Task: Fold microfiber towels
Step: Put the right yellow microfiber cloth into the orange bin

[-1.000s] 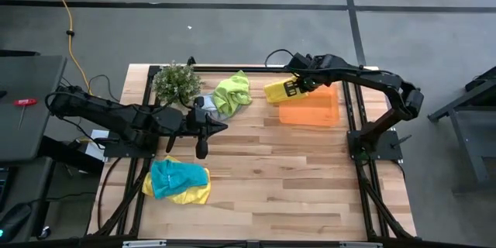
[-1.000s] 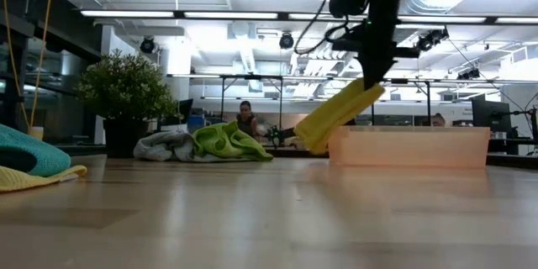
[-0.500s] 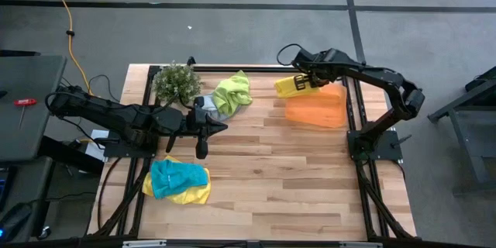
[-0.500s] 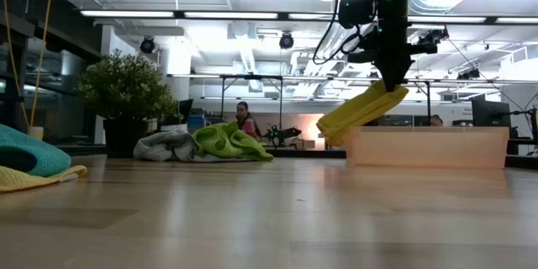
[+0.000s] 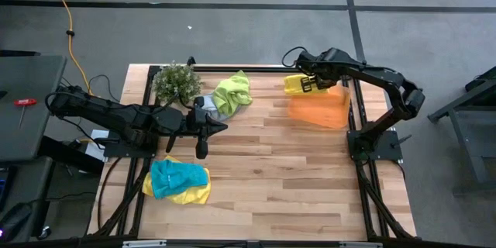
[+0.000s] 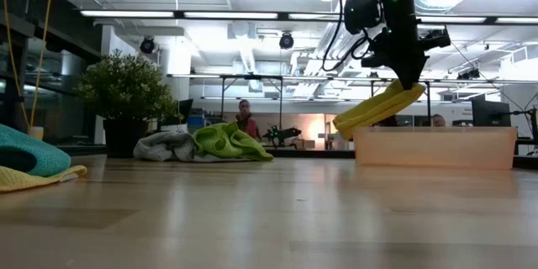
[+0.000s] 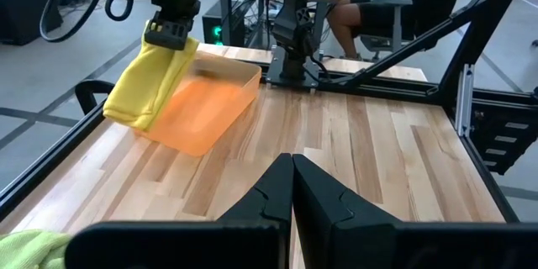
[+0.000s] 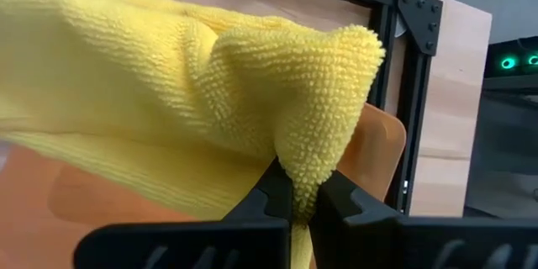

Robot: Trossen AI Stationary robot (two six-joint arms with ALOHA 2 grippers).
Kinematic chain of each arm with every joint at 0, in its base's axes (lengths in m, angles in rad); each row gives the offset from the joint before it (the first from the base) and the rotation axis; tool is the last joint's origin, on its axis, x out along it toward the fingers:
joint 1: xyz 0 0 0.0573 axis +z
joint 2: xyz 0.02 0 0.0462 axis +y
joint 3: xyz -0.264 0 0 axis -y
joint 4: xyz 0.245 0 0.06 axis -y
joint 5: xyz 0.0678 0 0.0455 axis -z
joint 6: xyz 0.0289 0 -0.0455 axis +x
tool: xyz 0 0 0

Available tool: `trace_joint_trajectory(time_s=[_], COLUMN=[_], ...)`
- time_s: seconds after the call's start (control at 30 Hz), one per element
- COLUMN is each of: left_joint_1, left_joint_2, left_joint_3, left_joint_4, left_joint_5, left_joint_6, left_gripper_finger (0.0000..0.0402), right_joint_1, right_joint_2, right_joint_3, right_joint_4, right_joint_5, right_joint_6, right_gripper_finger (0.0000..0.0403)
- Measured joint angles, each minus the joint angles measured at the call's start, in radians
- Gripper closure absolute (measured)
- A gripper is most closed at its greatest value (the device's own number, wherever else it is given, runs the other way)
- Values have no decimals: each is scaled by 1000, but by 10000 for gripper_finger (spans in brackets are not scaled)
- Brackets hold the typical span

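1. High view: the right gripper (image 5: 312, 84) is clenched on a folded yellow towel (image 5: 298, 84), hanging it over the far left edge of the orange tray (image 5: 322, 110). The left gripper (image 5: 203, 128) waits well to the tray's left, near the plant (image 5: 177, 82). A lime towel (image 5: 233, 91) and a grey towel (image 5: 208, 103) lie between plant and tray; a teal towel (image 5: 177, 177) on another yellow one (image 5: 194, 196) lies far from the tray, at the near left.

2. Low view: the towel (image 6: 377, 108) slopes down, its low end just left of the tray's wall (image 6: 433, 147). I'd lower it level so it lands flat inside.

3. Left wrist view: the left claw's fingers (image 7: 277, 187) are pressed together, holding nothing. The towel (image 7: 151, 86) overhangs the tray (image 7: 204, 111), so it should shift further in before release.

4. Right wrist view: the fingers (image 8: 279, 193) pinch a bunched corner of the towel (image 8: 181, 118); let go only once it rests on the tray (image 8: 382, 155).
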Motion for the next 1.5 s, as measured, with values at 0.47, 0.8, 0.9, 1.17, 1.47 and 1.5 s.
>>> trace_joint_trajectory(time_s=[0.47, 0.8, 0.9, 1.17, 1.47, 1.5], left_joint_1=[0, 0, 0, -2, -2, -2], left_joint_2=[0, 0, 0, 0, 0, 0], left_joint_3=[0, 0, 0, 0, 0, 0], left_joint_4=[-7, -7, -7, -9, -12, -14], left_joint_5=[3, 12, 25, 34, 34, 34], left_joint_6=[0, 0, -15, -19, -19, -19], left_gripper_finger=[401, 401, 401, 401, 401, 401], right_joint_1=[-15, -50, -61, -92, -93, -93], right_joint_2=[-1, -1, -1, 0, 0, 0], right_joint_3=[-133, -370, -416, -444, -444, -444], right_joint_4=[57, 321, 334, 385, 410, 398], right_joint_5=[-17, -57, -58, -16, -36, -39], right_joint_6=[39, 132, 146, 157, 234, 265], right_gripper_finger=[403, 403, 403, 403, 397, 393])
